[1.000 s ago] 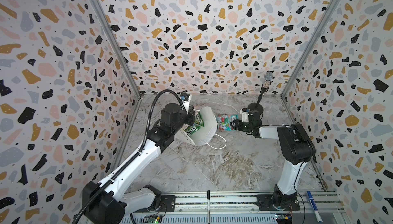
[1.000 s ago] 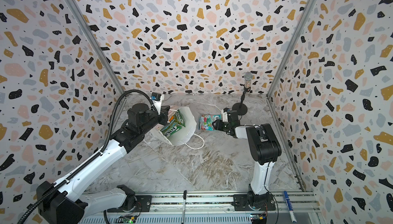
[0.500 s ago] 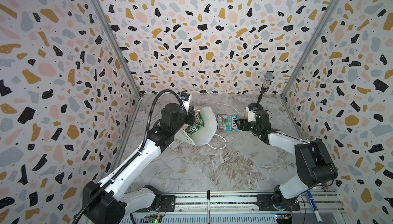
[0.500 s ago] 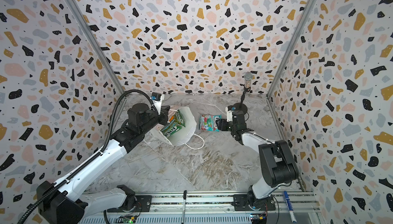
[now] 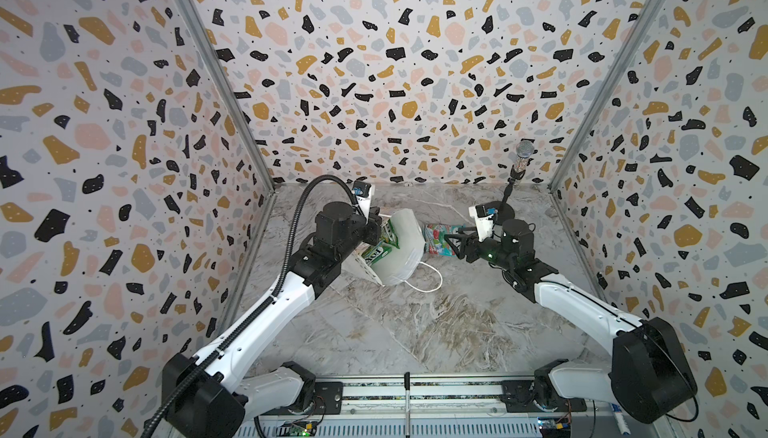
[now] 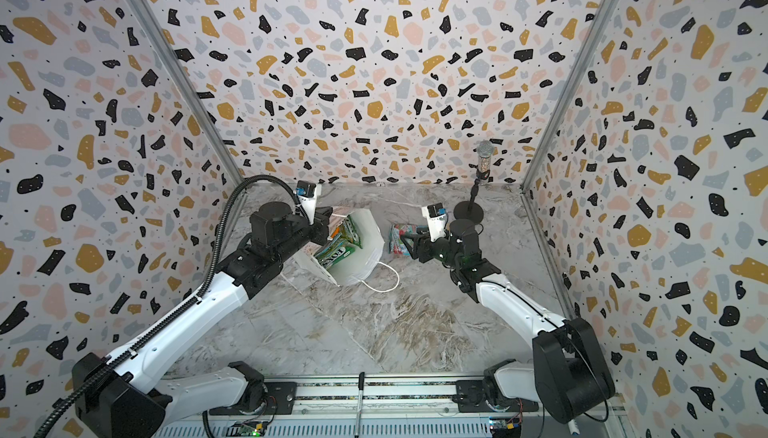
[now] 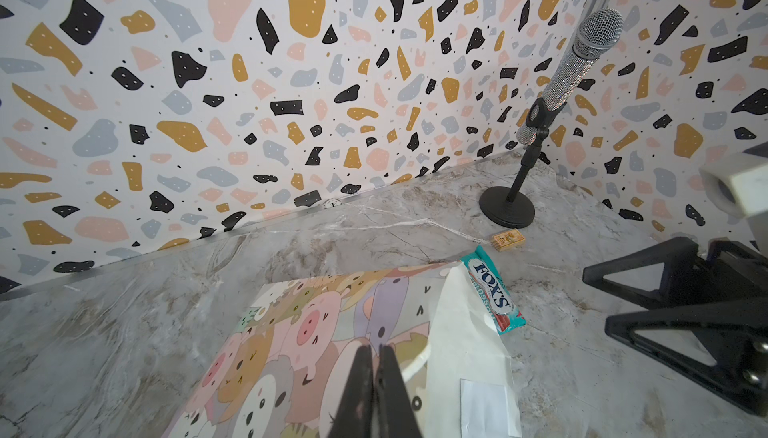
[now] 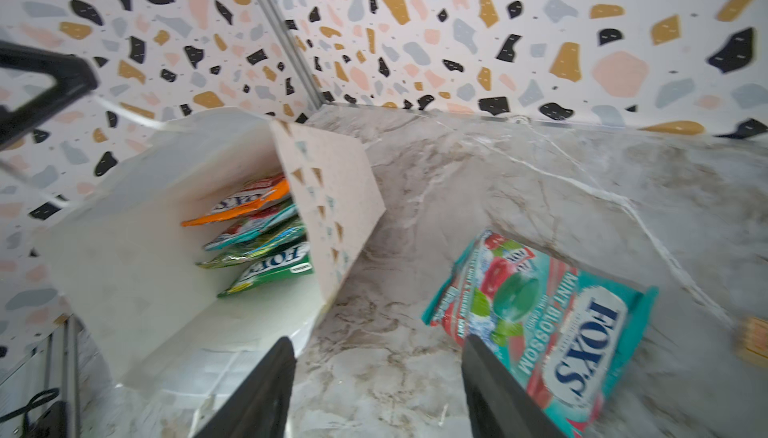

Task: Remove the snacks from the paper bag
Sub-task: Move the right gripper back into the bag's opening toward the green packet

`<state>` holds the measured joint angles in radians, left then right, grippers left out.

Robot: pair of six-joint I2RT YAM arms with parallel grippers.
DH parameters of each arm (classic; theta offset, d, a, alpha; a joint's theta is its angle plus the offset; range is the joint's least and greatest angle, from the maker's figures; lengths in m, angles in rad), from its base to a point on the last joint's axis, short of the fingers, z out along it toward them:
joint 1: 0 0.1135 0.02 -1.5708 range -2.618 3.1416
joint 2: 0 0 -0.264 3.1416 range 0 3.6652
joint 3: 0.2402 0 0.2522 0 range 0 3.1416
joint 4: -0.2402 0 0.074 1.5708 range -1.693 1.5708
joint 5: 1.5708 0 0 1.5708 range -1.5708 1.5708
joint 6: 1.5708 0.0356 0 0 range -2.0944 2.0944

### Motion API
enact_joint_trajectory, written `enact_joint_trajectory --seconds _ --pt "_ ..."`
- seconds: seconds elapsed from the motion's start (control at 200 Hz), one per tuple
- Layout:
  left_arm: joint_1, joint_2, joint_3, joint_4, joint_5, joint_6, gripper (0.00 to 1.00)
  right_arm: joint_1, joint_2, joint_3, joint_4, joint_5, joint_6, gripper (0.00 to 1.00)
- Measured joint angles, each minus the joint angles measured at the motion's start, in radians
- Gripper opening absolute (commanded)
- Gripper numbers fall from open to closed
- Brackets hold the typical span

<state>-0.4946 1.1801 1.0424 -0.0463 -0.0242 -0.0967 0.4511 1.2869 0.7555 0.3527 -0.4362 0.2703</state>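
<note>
Facing the open mouth of the tipped paper bag [image 8: 145, 248] just ahead of the wide-open right tool [image 8: 378, 342], snacks [image 8: 257, 240] stacked flat inside with ends toward it, one teal packet [image 8: 561, 319] out on the bench [image 8: 457, 190] beside it, left tool [image 7: 376, 348] clamped shut on the bag's wall.

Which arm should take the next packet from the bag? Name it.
Right. The right gripper is open, empty, facing the bag; the left gripper is shut on the bag, holding it tilted.

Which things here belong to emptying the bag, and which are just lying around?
Job: paper bag, pinched by the left gripper; snack packets inside it; teal packet lying outside; open right gripper.
Lying about: microphone; small yellowish box.
</note>
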Motion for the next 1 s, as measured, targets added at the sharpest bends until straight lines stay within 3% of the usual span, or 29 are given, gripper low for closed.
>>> enact_joint_trajectory --seconds 0.215,0.466,1.001 --pt "0.0 0.0 0.0 0.0 0.0 0.0 0.0 0.141 0.031 0.059 -0.008 0.008 -0.053 0.66" --pt "0.0 0.0 0.0 0.0 0.0 0.0 0.0 0.26 0.18 0.193 -0.042 0.051 -0.115 0.65" --pt "0.0 0.0 0.0 0.0 0.003 0.0 0.0 0.354 0.481 0.389 -0.16 0.227 -0.227 0.5"
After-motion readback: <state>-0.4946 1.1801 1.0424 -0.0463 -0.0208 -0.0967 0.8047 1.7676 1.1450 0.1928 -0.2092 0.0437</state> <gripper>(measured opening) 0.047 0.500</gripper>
